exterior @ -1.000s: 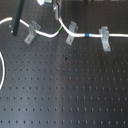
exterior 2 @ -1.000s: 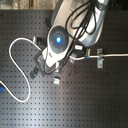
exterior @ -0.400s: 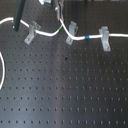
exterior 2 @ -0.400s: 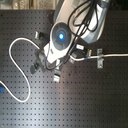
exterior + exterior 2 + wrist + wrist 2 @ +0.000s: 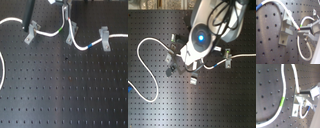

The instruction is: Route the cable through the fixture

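Three grey clip fixtures are seen in a row on the black perforated counter [image 5: 65, 95] in the first exterior view: one at the first exterior view's left [image 5: 32, 32], one in the middle [image 5: 72, 33], one at the first exterior view's right [image 5: 105, 38]. The white cable [image 5: 47, 34] is laid across them, its green band [image 5: 59, 31] between the left and middle fixtures and its blue band [image 5: 90, 45] just before the right fixture; a long slack loop is recorded at the first exterior view's left edge. The pincer [image 5: 64, 10] is held above the middle fixture, near the far edge, with the cable rising to it. In the first wrist view the fingertips [image 5: 307, 28] are seen narrowed on the cable [image 5: 293, 21] well to the right of the green band [image 5: 300, 25], next to a fixture [image 5: 285, 31]. In the second exterior view the arm's white body [image 5: 200, 37] covers the middle fixture; the pincer cannot be made out there.
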Available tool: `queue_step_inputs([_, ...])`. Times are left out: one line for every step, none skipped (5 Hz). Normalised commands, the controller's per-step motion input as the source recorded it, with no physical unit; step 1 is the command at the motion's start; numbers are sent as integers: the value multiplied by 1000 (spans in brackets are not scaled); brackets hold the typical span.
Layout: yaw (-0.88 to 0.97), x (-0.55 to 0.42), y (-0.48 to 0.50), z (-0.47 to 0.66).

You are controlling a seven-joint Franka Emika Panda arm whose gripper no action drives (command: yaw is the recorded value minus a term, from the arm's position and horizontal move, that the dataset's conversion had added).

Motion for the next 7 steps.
queue_step_inputs([0, 69, -280, -405])
queue_step_inputs([-254, -61, -163, -227])
queue_step_inputs([-560, -96, -67, -38])
queue_step_inputs([-660, -191, 112, 2])
queue_step_inputs([-611, -208, 207, 63])
queue_step_inputs([-609, -69, 57, 0])
queue_step_inputs([-623, 58, -40, 0])
